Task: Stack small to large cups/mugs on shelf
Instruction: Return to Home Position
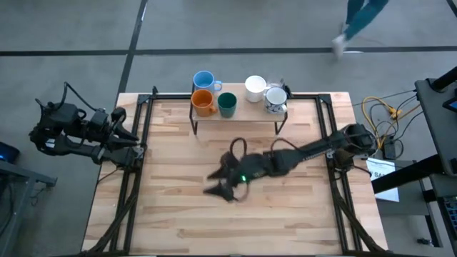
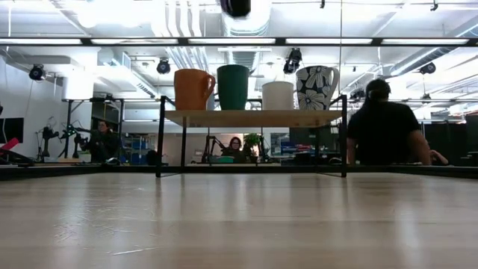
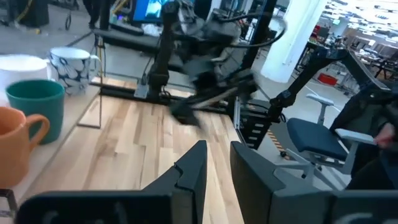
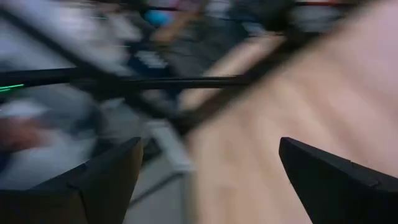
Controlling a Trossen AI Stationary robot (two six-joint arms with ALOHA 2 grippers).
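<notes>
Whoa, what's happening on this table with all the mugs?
A two-armed robot is lining cups up on a small shelf. An orange mug, green cup, white mug and flower-patterned mug stand in a row on it; a blue mug sits behind the orange one. Nothing is being carried: the right gripper hangs open and empty over the middle of the table, and the left gripper waits at the table's left edge.

The high view looks straight down on the whole pale wooden plank tabletop (image 1: pixel 178 214). The low view sits at tabletop height, facing level toward the low light-wood shelf on thin black legs (image 2: pixel 254 118), which both views share. The left wrist view looks across the tabletop from its left side. The right wrist view looks slantwise from well above the wood, past the table's edge.
</notes>
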